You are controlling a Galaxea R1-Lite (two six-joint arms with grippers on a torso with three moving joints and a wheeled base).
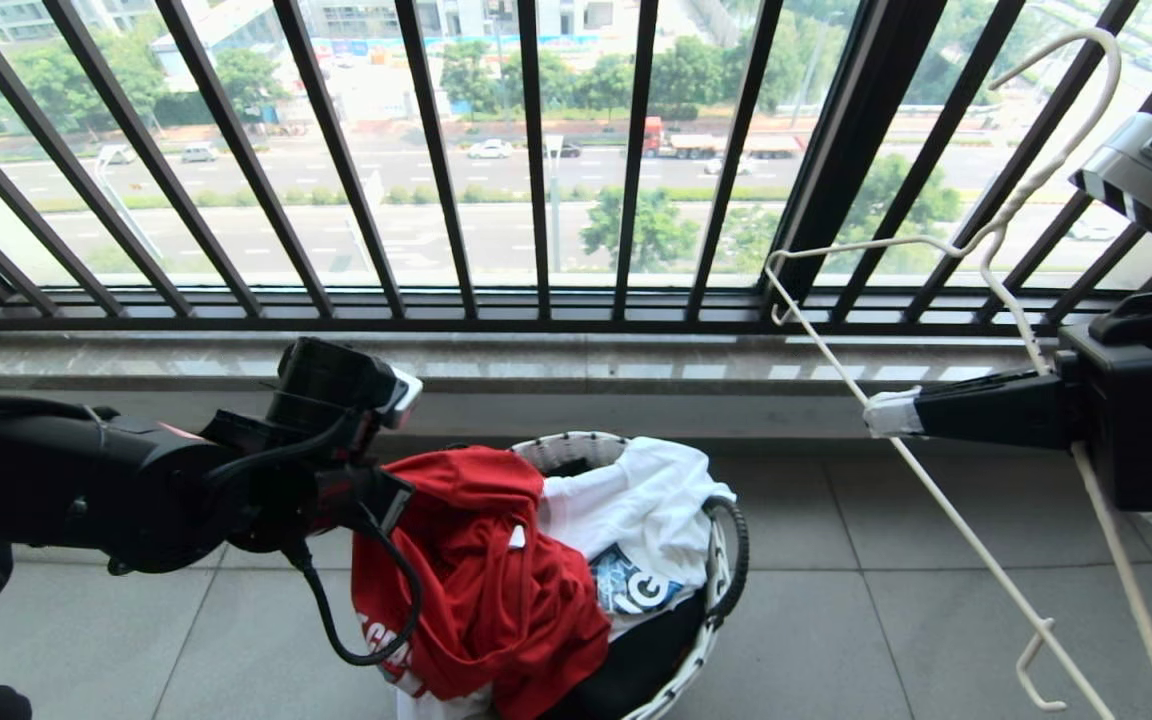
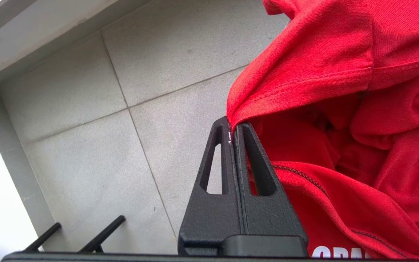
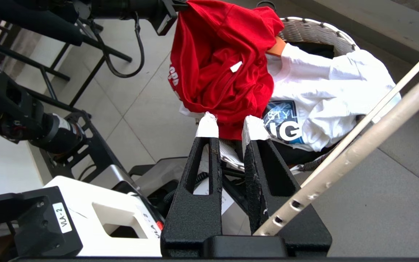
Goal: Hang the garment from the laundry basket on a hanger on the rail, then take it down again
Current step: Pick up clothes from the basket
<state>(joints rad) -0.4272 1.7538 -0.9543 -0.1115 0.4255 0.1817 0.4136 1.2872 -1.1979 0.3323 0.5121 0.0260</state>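
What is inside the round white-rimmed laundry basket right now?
The white-rimmed basket holds a white printed T-shirt over something black. The bright red T-shirt drapes over its left side, pinched by the left gripper. Anything deeper is covered.

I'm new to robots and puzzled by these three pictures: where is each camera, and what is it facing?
Head view: on the head, facing the balcony floor and railing; both arms show.
Left wrist view: behind the left tool, pinching the red T-shirt.
Right wrist view: behind the right tool, facing the laundry basket.
Shared: all three show the red T-shirt.
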